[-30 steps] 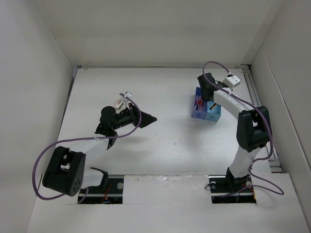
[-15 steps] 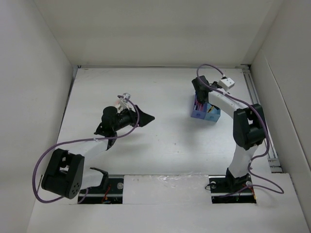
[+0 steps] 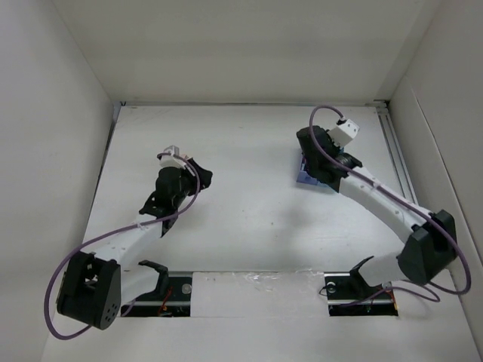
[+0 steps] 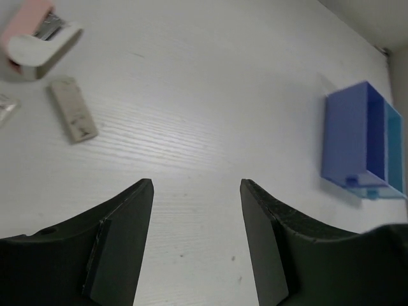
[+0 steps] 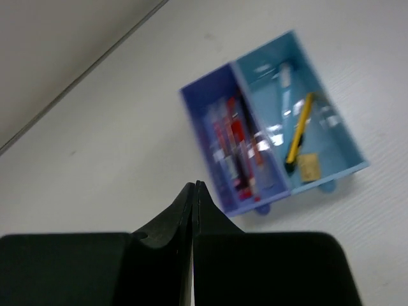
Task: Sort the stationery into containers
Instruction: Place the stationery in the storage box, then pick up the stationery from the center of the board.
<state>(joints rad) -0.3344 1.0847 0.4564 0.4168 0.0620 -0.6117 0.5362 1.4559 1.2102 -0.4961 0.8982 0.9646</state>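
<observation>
A white desk (image 3: 256,219) fills the bottom of a plain white enclosure. A back wall (image 3: 249,45) rises behind it, and a left wall (image 3: 45,151) and a right wall (image 3: 445,128) slant outward at the sides. A pale metal rail (image 3: 395,151) runs along the desk's right edge. Close up, the desk shows faint wood grain. The light is soft and even, and the shadows are weak.

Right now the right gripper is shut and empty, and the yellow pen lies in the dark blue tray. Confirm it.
Not quite: the yellow pen lies in the light-blue tray, not the dark blue tray; the right wrist view shows it. The right gripper is shut and empty.
</observation>
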